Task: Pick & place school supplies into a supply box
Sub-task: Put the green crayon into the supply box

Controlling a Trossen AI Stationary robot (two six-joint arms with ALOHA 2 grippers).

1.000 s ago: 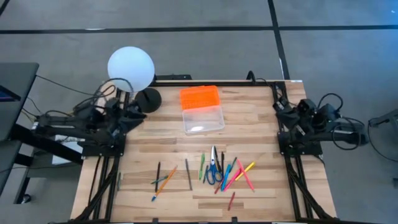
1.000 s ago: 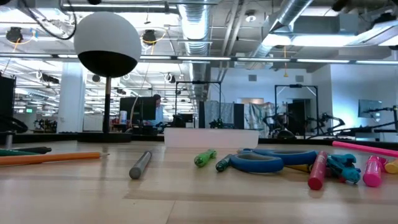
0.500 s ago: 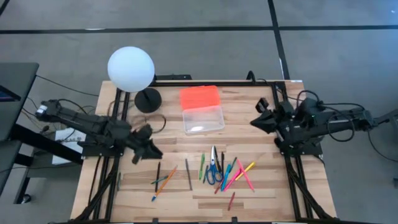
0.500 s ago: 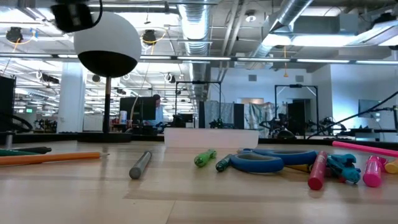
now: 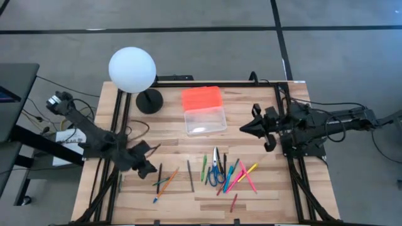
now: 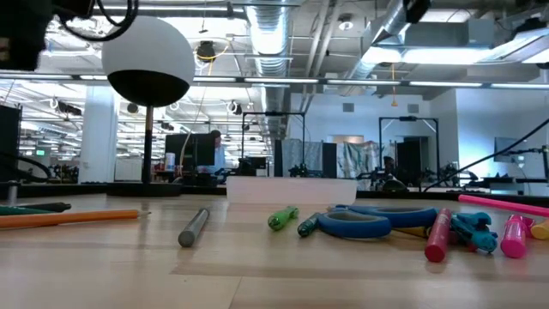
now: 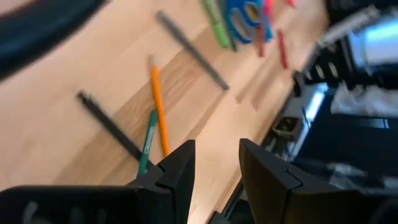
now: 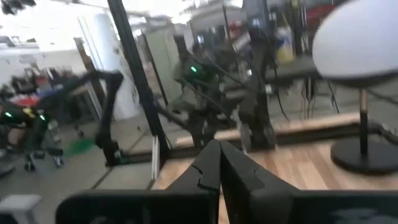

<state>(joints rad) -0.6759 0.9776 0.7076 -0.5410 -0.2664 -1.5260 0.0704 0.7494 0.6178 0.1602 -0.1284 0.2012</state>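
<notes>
left tool (image 5: 148, 168) jaws apart, above pencils (image 5: 164, 181) | right tool (image 5: 244, 130) together, waiting | probably best: descend square, straddle one pencil

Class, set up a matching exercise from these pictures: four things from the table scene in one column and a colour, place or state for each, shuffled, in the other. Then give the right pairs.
Things:
1. supply box lid
2. scissors
3. right gripper
4. left gripper

Descriptions:
A. fingers shut, in the air to the right of the box
B. bright orange, at the far side of the clear box
C. fingers apart, above the pencils at the table's left
D. blue handles, lying among the pens

Pairs: 1-B, 2-D, 3-A, 4-C
</notes>
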